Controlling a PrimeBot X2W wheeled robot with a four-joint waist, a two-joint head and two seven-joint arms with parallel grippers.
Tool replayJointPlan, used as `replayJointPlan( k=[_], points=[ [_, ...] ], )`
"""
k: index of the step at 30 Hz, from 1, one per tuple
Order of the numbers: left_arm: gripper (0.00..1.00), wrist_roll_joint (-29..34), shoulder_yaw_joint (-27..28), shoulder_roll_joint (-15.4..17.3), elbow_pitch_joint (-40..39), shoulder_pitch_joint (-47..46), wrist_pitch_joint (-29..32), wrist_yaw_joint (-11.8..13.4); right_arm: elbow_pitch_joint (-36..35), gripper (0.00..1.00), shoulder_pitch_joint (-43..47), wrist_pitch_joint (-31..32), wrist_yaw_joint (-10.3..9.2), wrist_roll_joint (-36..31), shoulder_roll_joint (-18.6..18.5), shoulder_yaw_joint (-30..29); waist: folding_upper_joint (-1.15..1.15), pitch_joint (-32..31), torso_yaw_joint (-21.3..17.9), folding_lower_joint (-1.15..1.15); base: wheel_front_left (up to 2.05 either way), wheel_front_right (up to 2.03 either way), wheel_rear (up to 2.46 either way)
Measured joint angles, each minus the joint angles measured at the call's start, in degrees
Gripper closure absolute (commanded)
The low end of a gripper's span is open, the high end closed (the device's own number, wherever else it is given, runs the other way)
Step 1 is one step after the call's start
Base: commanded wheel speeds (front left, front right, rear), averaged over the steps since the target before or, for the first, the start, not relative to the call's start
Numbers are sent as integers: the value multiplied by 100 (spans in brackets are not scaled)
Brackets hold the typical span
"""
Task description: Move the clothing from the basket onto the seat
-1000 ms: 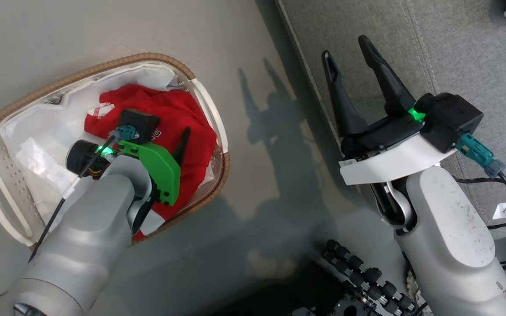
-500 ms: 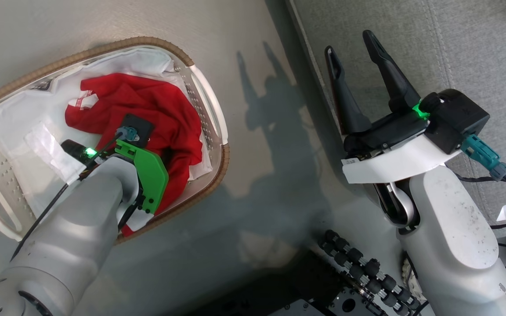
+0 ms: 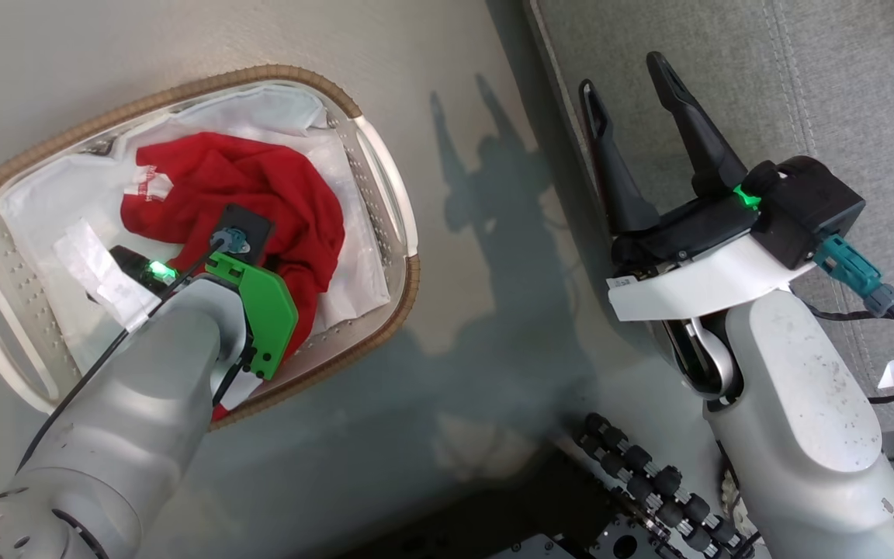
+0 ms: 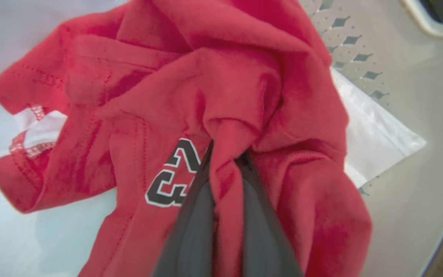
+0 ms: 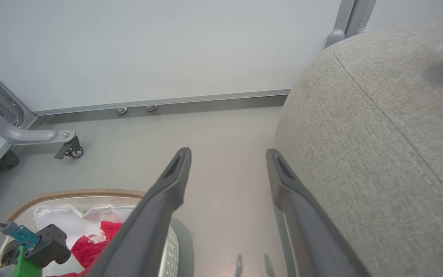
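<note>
The red clothing (image 3: 261,186) lies bunched in the white basket, whose brown woven rim (image 3: 222,78) is on the floor at the left. In the left wrist view my left gripper (image 4: 225,154) is shut on a raised fold of the red clothing (image 4: 244,84), just right of a printed number. In the head view my left wrist hides those fingers. My right gripper (image 3: 621,71) is open and holds nothing; it hovers over the edge of the grey seat (image 3: 843,93). The right wrist view shows this gripper (image 5: 228,151), the seat (image 5: 379,134) and the basket (image 5: 71,192).
A thin white liner (image 3: 51,202) covers the basket's inside. Bare grey floor (image 3: 478,272) separates the basket from the seat. My base with black rollers (image 3: 649,481) is at the bottom. A wheeled metal frame leg (image 5: 67,148) stands by the far wall.
My left gripper sank into the red clothing and its fingers, one visible a second ago, closed on a fold. The fabric drew leftward, baring liner. The head view shifted slightly. The right arm held still.
</note>
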Motion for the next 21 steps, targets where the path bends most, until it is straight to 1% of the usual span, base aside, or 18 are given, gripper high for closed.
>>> replayJointPlan(
  k=[7, 16, 18, 21],
  points=[
    [100, -321, 151, -115, 2, 88, -576, 0, 253, 0, 35, 0, 0, -26, 1, -38, 0, -361, 26, 0, 0, 0, 0],
    [100, -660, 279, -214, -214, 352, -894, 0, 635, 0, 193, 0, 0, -148, 4, -73, 0, -1074, 124, 0, 0, 0, 0],
    [100, -720, 364, -237, -297, 399, -903, 0, 730, 0, 255, 0, 0, -198, 4, -70, 0, -1244, 164, 0, 0, 0, 0],
    [100, -642, 727, -268, -705, 424, -926, 0, 861, 0, 381, 0, 0, -257, 9, -89, 0, -1531, 252, -1, 0, 0, 0]
  ],
)
